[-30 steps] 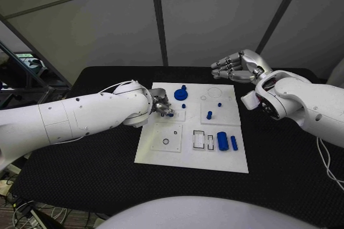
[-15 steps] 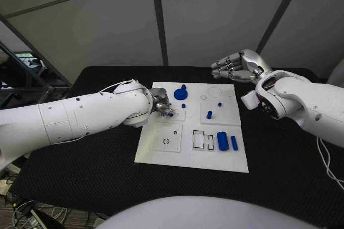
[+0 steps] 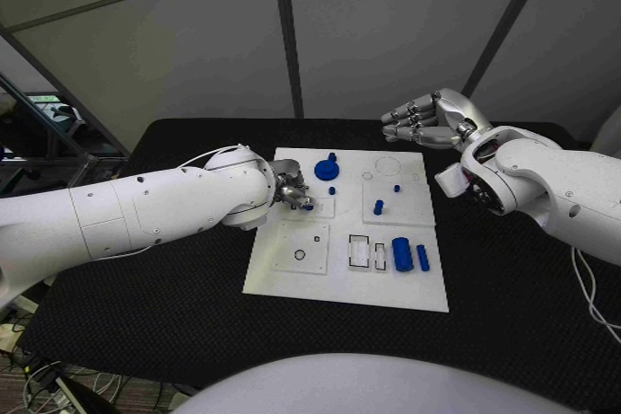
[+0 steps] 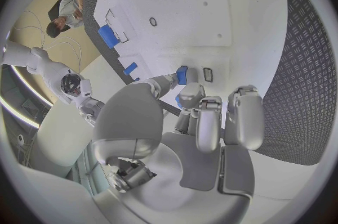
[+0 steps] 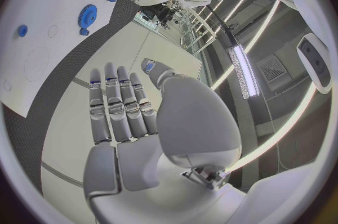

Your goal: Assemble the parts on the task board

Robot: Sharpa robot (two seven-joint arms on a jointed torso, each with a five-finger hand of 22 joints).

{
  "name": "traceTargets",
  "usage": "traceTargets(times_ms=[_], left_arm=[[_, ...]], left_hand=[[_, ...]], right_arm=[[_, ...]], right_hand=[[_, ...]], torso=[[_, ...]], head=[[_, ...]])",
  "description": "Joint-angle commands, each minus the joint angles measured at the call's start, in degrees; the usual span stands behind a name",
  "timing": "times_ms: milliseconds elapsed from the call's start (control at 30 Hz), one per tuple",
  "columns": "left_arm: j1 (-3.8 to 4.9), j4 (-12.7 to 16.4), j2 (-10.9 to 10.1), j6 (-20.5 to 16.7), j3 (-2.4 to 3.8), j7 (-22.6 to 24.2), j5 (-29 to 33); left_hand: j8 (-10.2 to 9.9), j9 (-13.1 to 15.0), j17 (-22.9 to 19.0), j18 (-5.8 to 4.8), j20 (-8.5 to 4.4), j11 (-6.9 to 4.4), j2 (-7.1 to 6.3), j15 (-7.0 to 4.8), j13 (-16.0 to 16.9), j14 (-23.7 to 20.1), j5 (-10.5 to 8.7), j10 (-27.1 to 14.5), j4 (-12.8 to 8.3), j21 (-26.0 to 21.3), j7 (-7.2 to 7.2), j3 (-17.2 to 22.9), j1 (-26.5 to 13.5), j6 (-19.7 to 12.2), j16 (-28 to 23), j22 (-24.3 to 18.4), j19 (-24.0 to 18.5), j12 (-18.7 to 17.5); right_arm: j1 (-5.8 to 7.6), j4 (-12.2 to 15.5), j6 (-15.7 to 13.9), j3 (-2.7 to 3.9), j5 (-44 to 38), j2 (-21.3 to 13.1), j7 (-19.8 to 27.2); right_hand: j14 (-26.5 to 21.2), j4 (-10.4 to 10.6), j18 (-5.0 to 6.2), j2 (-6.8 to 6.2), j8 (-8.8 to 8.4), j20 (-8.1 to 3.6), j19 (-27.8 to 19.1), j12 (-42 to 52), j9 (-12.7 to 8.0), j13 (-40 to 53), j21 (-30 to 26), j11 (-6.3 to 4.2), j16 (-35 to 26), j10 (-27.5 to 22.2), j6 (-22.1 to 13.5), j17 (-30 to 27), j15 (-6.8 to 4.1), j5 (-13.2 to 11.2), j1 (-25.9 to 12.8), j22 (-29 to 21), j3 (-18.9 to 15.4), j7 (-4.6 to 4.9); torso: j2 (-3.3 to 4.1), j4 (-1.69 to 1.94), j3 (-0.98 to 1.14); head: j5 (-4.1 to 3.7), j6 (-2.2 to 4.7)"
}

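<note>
Blue blocky part (image 4: pixel 182 74) pinched by silver left hand (image 3: pixel 293 197), smooth white task board (image 3: pixel 336 279)

Left hand (image 3: pixel 293 195) partly hides the small blue part (image 4: pixel 182 74) it pinches.

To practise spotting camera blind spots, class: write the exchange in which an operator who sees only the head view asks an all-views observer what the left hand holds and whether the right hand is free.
Operator: Is the left hand holding anything?
Observer: Yes. The left wrist view shows a small blue part pinched in it, just above the task board.
Operator: And the right hand?
Observer: The right wrist view shows its fingers stretched out and its palm holding nothing.
</note>
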Motion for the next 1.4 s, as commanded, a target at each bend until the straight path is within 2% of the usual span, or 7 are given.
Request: traceTargets(times_ms=[33, 333, 767, 1067, 1400], left_arm=[[-0.16, -0.27, -0.01, 2.56, -0.18, -0.42, -0.18], [-0.05, -1.03, 0.30, 3.15, -0.15, -0.46, -0.18], [0.30, -3.52, 2.09, 5.64, -0.14, -0.60, -0.13], [0.45, -4.95, 3.05, 6.98, -0.14, -0.67, 0.59], [0.47, -5.19, 3.25, 8.51, -0.15, -0.73, 0.69]], left_hand=[[0.54, 0.42, 15.06, -0.26, -0.35, -0.59, -0.41, -0.50, 0.06, 6.12, 0.68, 0.74, -9.36, 0.20, -0.41, 9.93, -0.66, 0.08, 0.35, 0.11, 0.28, 0.19], [0.87, 0.98, 15.06, -0.29, -0.42, -0.68, -0.70, -0.58, 0.11, 6.12, 1.52, 0.90, -9.43, 0.26, -0.51, 10.39, -1.01, 0.13, 0.35, 0.24, 0.35, 0.24], [1.05, 1.43, 15.06, -0.25, -0.46, -0.71, -0.61, -0.62, -0.07, 6.12, 1.73, 0.94, -9.07, 0.12, -0.57, 10.46, -1.75, 0.10, 0.35, 0.06, 0.26, 0.13], [1.30, 2.15, 15.06, -0.26, -0.54, -0.90, -0.18, -0.74, -0.04, 6.12, 1.69, 1.11, -8.27, 0.10, -0.87, 10.16, -3.77, 0.20, 0.35, 0.15, 0.31, 0.17], [1.31, 2.57, 15.06, -0.27, -0.64, -1.08, -0.45, -0.87, -0.03, 6.12, 1.54, 1.22, -7.73, 0.05, -1.20, 8.86, -5.48, 0.37, 0.35, 0.21, 0.33, 0.24]], right_arm=[[0.10, 0.02, 0.50, 0.05, -0.09, 0.03, 0.36], [0.10, -0.07, 0.56, 0.04, -0.17, 0.13, 0.32], [0.10, -0.11, 0.61, 0.04, -0.39, 0.25, 0.30], [0.10, -0.15, 0.83, 0.04, -0.44, 0.30, 0.21], [0.09, -0.23, 1.11, 0.03, -0.46, 0.30, 0.14]], right_hand=[[0.01, 0.20, 0.34, -0.04, 0.07, -0.09, 0.43, 0.13, 0.09, -0.03, -0.24, -0.23, 0.09, -0.05, 0.28, -0.09, -0.10, 0.28, -0.58, -0.06, -0.29, -0.04], [-0.01, 0.20, 0.33, -0.03, 0.07, -0.08, 0.47, 0.14, 0.09, -0.03, -0.32, -0.24, 0.08, -0.05, 0.29, -0.14, -0.10, 0.29, -0.58, -0.11, -0.31, -0.06], [-0.01, 0.20, 0.33, -0.03, 0.07, -0.08, 0.47, 0.14, 0.09, -0.03, -0.32, -0.24, 0.08, -0.05, 0.29, -0.14, -0.10, 0.29, -0.58, -0.11, -0.31, -0.06], [-0.01, 0.20, 0.33, -0.03, 0.07, -0.08, 0.47, 0.14, 0.09, -0.03, -0.32, -0.24, 0.08, -0.05, 0.29, -0.14, -0.10, 0.29, -0.58, -0.11, -0.31, -0.06], [-0.01, 0.20, 0.33, -0.03, 0.07, -0.08, 0.47, 0.14, 0.09, -0.03, -0.32, -0.24, 0.08, -0.05, 0.29, -0.14, -0.10, 0.29, -0.58, -0.11, -0.31, -0.06]], torso=[[0.06, -0.03, 0.04], [0.03, 0.03, 0.04], [0.05, 0.02, 0.03], [0.08, 0.03, 0.04], [0.05, 0.10, 0.01]], head=[[-0.07, -0.06], [-0.07, -0.15], [-0.09, -0.23], [-0.15, -0.35], [-0.31, -0.44]])
